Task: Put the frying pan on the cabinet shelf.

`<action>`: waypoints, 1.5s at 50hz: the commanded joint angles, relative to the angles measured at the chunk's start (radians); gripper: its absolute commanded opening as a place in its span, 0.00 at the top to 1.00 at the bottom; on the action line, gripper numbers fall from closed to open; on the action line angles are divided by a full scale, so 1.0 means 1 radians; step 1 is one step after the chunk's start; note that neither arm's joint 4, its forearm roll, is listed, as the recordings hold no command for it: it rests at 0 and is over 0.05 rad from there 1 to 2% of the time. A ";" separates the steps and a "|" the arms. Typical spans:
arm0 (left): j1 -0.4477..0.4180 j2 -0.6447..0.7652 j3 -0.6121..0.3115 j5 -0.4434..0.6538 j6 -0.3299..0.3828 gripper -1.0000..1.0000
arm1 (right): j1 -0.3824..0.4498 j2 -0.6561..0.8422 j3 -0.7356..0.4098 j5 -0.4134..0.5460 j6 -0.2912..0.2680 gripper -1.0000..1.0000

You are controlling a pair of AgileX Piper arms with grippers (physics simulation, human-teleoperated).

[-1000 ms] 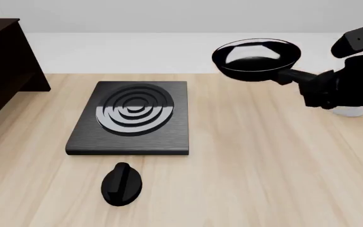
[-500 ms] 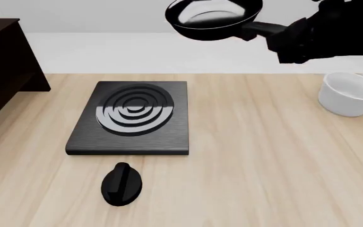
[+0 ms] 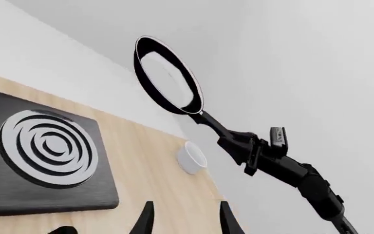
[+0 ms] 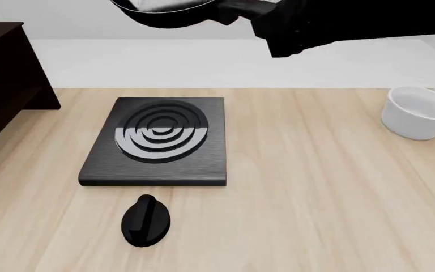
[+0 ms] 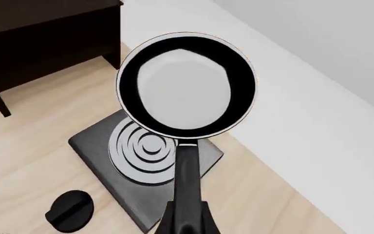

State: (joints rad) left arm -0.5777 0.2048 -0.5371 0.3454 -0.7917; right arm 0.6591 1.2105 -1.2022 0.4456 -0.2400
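- One small black oval knob (image 4: 147, 220) lies nearest on the light wooden tabletop (image 4: 316, 198), just in front of the burner plate (image 4: 157, 140)
- Square and black with concentric rings, the burner plate sits flat, left of the table's middle
- Off to the right stands a white bowl (image 4: 418, 112), well apart from the plate
- At the left edge is the dark brown cabinet (image 4: 6, 79); its shelf (image 5: 37, 46) shows in the right wrist view
- Left gripper (image 3: 185, 222): only two finger tips show, set apart with nothing between them
- Right gripper (image 3: 255, 151) is clamped on the handle of the frying pan (image 4: 168, 10)
- Held high in the air beyond and above the burner plate, the pan is cut by the front view's top edge, still clear of the cabinet
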 commanded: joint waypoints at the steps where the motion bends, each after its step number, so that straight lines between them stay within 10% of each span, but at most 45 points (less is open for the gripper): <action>1: -0.021 0.031 0.105 -0.124 -0.098 0.00 | 0.066 0.024 -0.028 -0.059 0.003 1.00; 25: -0.016 0.213 0.074 -0.352 -0.220 0.00 | 0.235 0.174 -0.199 -0.088 -0.020 1.00; 75: 0.003 0.209 0.079 -0.346 -0.234 0.00 | 0.414 0.242 -0.208 -0.171 0.028 1.00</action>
State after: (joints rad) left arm -0.5741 0.4115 -0.4642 0.0073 -1.0194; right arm 1.0540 1.4610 -1.3949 0.3018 -0.2280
